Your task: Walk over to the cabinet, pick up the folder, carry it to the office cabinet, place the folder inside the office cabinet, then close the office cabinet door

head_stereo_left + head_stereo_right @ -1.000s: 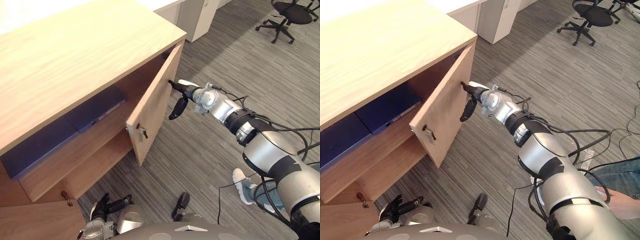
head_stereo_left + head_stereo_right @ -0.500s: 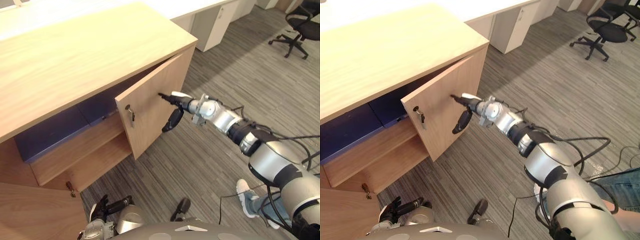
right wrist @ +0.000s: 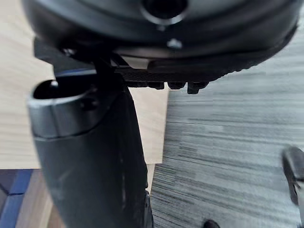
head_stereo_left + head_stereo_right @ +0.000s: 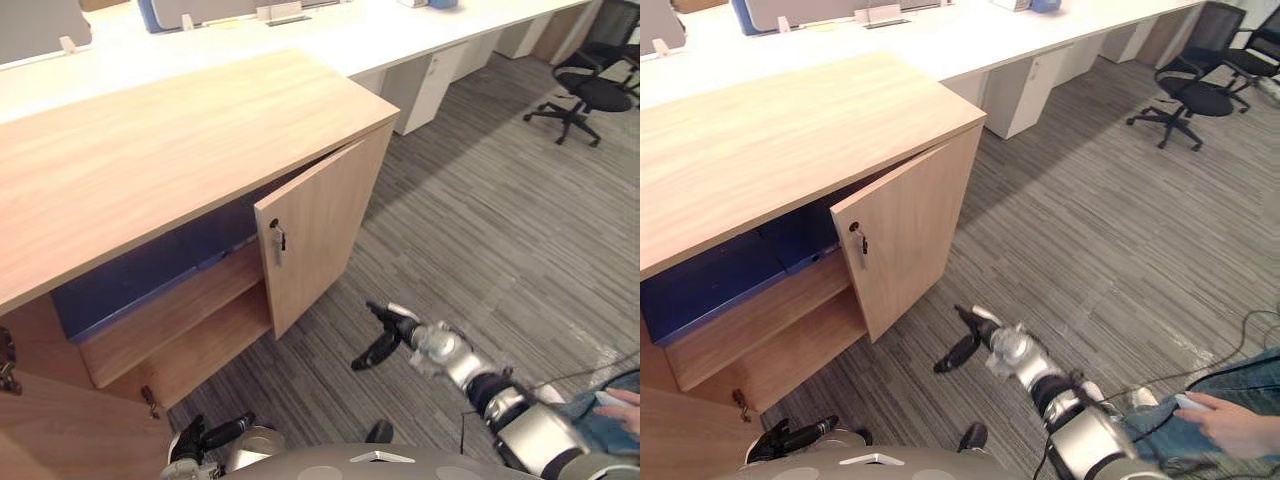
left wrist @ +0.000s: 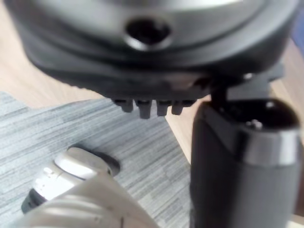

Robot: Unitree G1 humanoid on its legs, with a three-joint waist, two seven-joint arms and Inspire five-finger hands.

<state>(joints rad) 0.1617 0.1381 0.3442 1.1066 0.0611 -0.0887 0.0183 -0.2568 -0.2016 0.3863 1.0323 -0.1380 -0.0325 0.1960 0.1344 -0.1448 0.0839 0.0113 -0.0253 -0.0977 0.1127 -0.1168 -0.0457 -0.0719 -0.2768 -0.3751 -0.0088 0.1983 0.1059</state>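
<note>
The fingers of the right hand are held straight with nothing gripped, low in the centre of the frame above the grey striped carpet. The hand is kept apart from the light wooden cabinet door, which is seen partly ajar with a key in its lock. The left hand, at the lower left, is seen relaxed and empty. The dark blue flat folder is laid on the upper shelf inside the light wooden office cabinet, left of centre.

you've got one cabinet with two doors, two blue folders on the shelf, two office chairs behind, and one person.
</note>
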